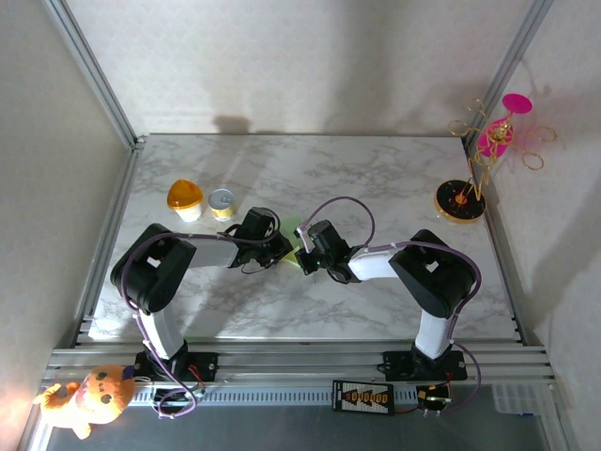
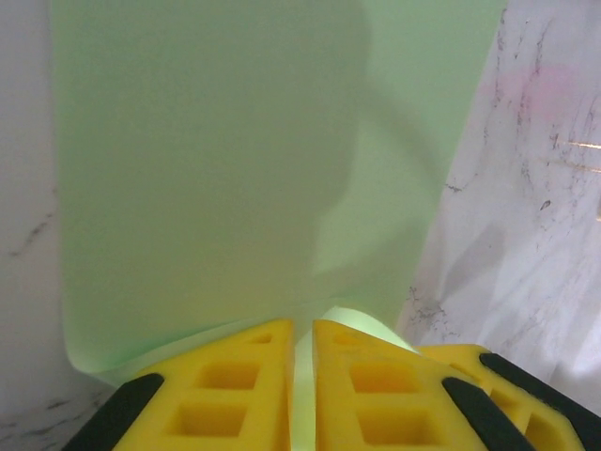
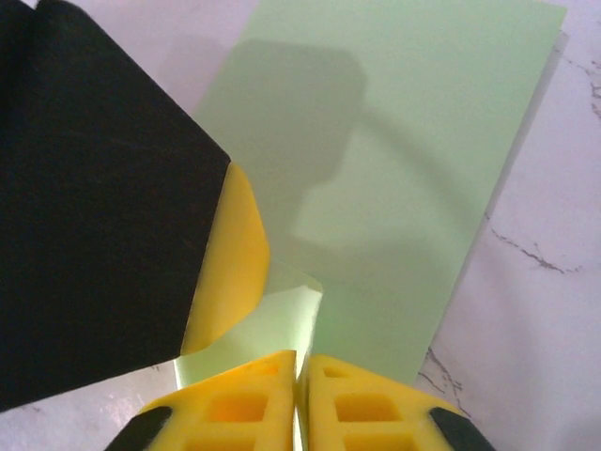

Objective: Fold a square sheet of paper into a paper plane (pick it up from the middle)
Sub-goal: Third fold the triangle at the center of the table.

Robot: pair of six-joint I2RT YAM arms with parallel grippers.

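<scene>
The square sheet of paper (image 3: 404, 178), pale green, lies on the marble table (image 1: 376, 178) at the centre, and from the right wrist it looks like a long rectangle. My left gripper (image 2: 302, 329) is slightly open around its near edge, with a strip of paper in the thin slit between the yellow fingers (image 2: 244, 376). My right gripper (image 3: 298, 359) is shut on a lifted, curled edge of the same sheet. The left gripper's black body (image 3: 94, 197) sits close beside it. From above, both grippers (image 1: 282, 248) (image 1: 304, 246) meet tip to tip over the paper (image 1: 293, 231). The paper plane is out of view.
An orange-lidded cup (image 1: 185, 198) and a small yellow tin (image 1: 222, 203) stand behind the left arm. A pink-and-gold ornament stand (image 1: 474, 178) is at the back right. A plush toy (image 1: 89, 399) sits on the rail at the near left.
</scene>
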